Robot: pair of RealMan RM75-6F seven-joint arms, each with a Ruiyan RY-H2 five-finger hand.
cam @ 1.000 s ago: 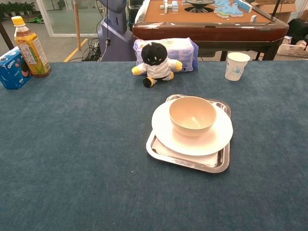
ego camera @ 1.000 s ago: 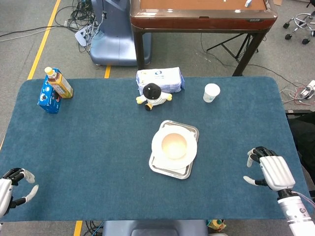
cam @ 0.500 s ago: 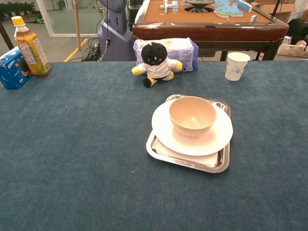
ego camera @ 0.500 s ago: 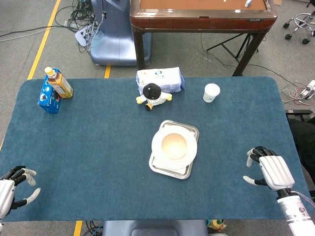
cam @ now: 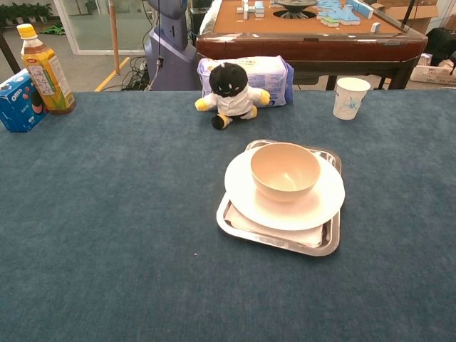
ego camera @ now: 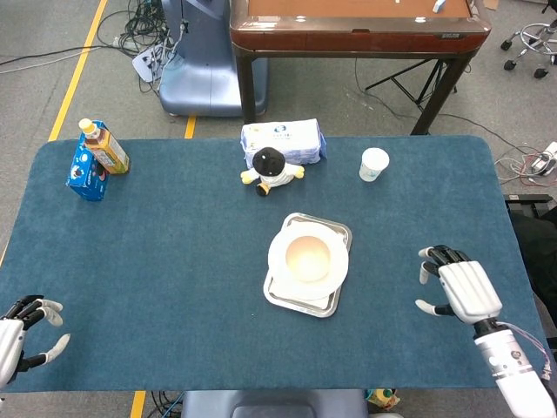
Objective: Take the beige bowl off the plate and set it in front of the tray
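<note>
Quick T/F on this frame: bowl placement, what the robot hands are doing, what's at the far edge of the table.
1. The beige bowl sits on the white plate, which rests on the metal tray. True.
2. The right robot hand is gripping the bowl. False: it holds nothing, fingers apart, well to the right of the tray.
3. The paper cup lies tipped over beside the tray. False: it stands upright near the far edge of the table.
4. The plush toy sits in front of a pack of tissues. True.
5. The left robot hand is at the near left corner, holding nothing. True.
</note>
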